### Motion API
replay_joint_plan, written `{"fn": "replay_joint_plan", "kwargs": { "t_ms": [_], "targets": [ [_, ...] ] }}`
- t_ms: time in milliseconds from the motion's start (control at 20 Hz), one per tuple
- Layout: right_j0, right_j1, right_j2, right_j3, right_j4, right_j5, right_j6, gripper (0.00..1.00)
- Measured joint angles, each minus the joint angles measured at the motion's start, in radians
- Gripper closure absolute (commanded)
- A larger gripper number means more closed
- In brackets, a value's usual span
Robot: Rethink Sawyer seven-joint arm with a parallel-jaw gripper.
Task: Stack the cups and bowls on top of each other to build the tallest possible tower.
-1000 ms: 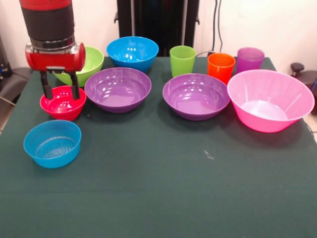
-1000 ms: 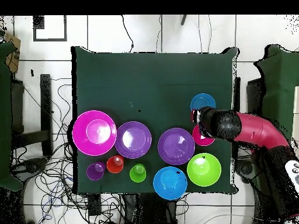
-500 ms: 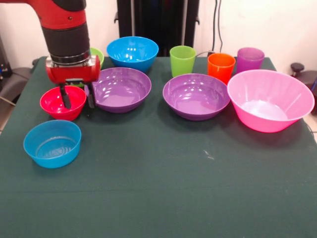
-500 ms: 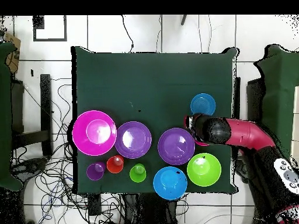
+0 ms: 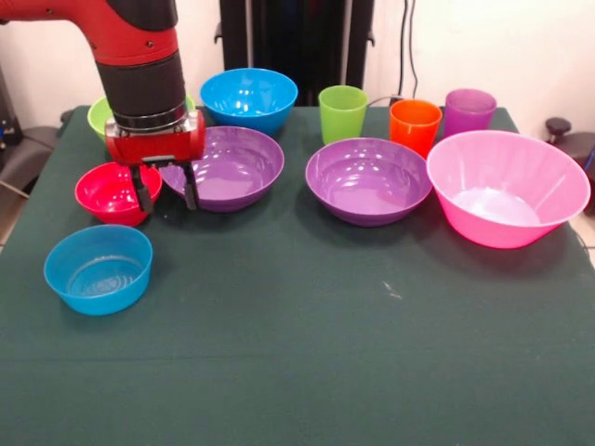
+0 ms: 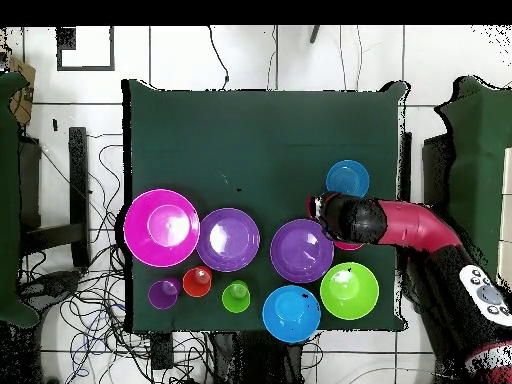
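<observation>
A green-clothed counter [image 5: 307, 353] held everything, nothing yet stacked. Nearest, at the left, sat a small blue bowl [image 5: 99, 268]. Behind it the red bowl [image 5: 110, 191] and a purple bowl [image 5: 226, 167] stood side by side. The gripper [image 5: 165, 190] hung over the gap between them, its black fingers [image 5: 190, 186] apart and empty. A second purple bowl [image 5: 368, 179] and the big pink bowl [image 5: 507, 187] lay to the right. Farthest stood the lime bowl [image 5: 99, 114], another blue bowl [image 5: 248, 98], and green [image 5: 342, 112], orange [image 5: 415, 125] and purple cups [image 5: 469, 111]. Descending here, a finger might strike either rim and shove a bowl. Overhead, the arm [image 6: 420, 225] hid most of the red bowl; the front view showed it plainly.
</observation>
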Motion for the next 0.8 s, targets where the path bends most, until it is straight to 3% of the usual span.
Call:
{"fn": "replay_joint_plan", "kwargs": {
  "t_ms": [500,800],
  "targets": [
    [0.0,-0.003,0.037,-0.01,-0.005,0.0,0.0,0.0],
    [0.003,0.032,0.084,-0.073,-0.007,0.001,0.0,0.0]
  ]
}}
